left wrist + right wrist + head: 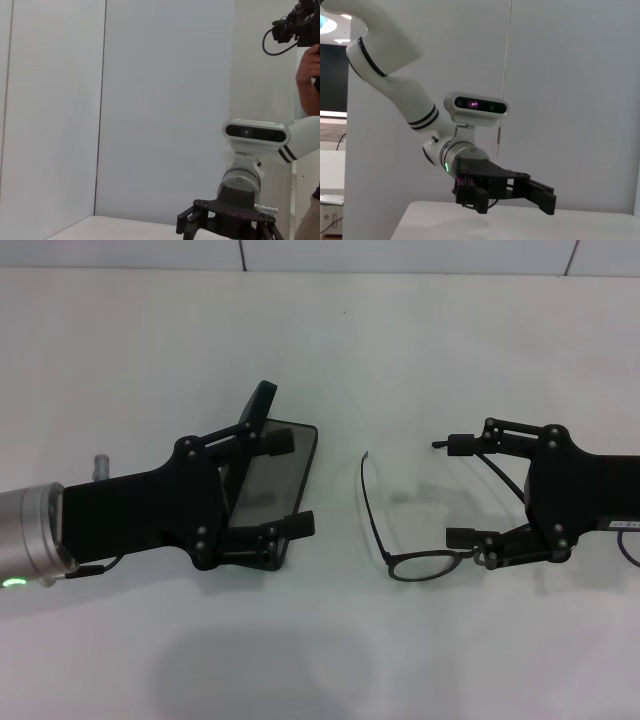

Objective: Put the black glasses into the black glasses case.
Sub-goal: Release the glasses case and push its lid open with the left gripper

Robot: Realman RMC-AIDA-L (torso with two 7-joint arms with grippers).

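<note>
The black glasses case (pixel 283 472) lies open on the white table at centre left, its lid (pixel 262 400) standing up along the left long side. My left gripper (pixel 290 485) is open over the case, one finger near each short end. The black glasses (pixel 420 566) lie to the right of the case, with one lens and both temple arms (pixel 366 492) showing. My right gripper (pixel 448 490) is open above them. Its near finger covers the bridge and its body hides the other lens. Neither wrist view shows the glasses or the case.
The white table (pixel 330 660) runs back to a white wall (pixel 400 255). The left wrist view shows my right arm's wrist camera (pixel 256 132) and a person with a camera (pixel 295 27) behind it. The right wrist view shows my left arm (pixel 415 105).
</note>
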